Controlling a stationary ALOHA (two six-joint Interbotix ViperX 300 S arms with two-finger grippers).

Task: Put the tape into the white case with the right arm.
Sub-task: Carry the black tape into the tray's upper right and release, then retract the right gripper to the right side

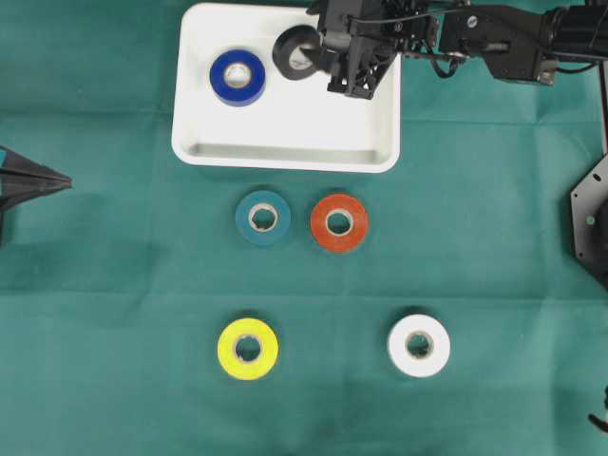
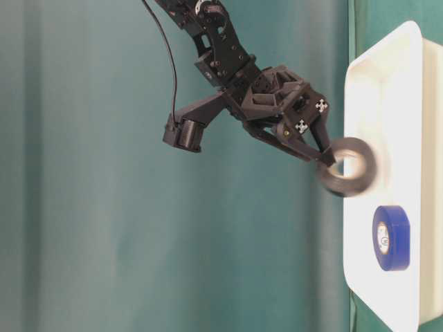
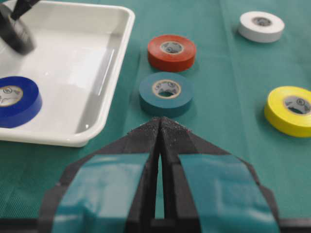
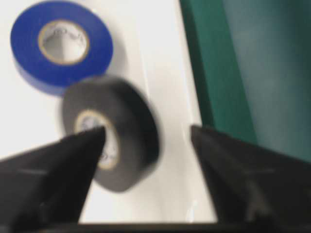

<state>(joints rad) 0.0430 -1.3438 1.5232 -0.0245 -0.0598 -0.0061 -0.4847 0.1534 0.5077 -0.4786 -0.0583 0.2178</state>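
The black tape (image 1: 296,50) is seen blurred above the white case (image 1: 285,152), just off the right gripper (image 4: 146,138), whose jaws stand apart with a clear gap; one finger (image 4: 73,160) overlaps the roll's core in the wrist view, the other is clear of it. The roll is judged to be in release, dropping toward the case floor near the far rim, beside the blue tape (image 1: 237,77) already lying flat inside. Whether that finger is touching the roll cannot be told.

For the step to be done well, the jaws should be opened fully before any retreat, so that the finger through the core is not dragged against the roll. The gripper should be lifted straight up, not swept sideways, since the roll is tilted and could be flicked over the rim. The landing should be confirmed flat and inside the case before the arm is sent on.

Teal (image 1: 262,218), orange (image 1: 339,222), yellow (image 1: 247,349) and white (image 1: 419,345) tapes are left on the cloth (image 1: 114,285), outside the case. The left gripper (image 3: 159,127) is seen with its fingers pressed together, nothing held, parked at the table's left.
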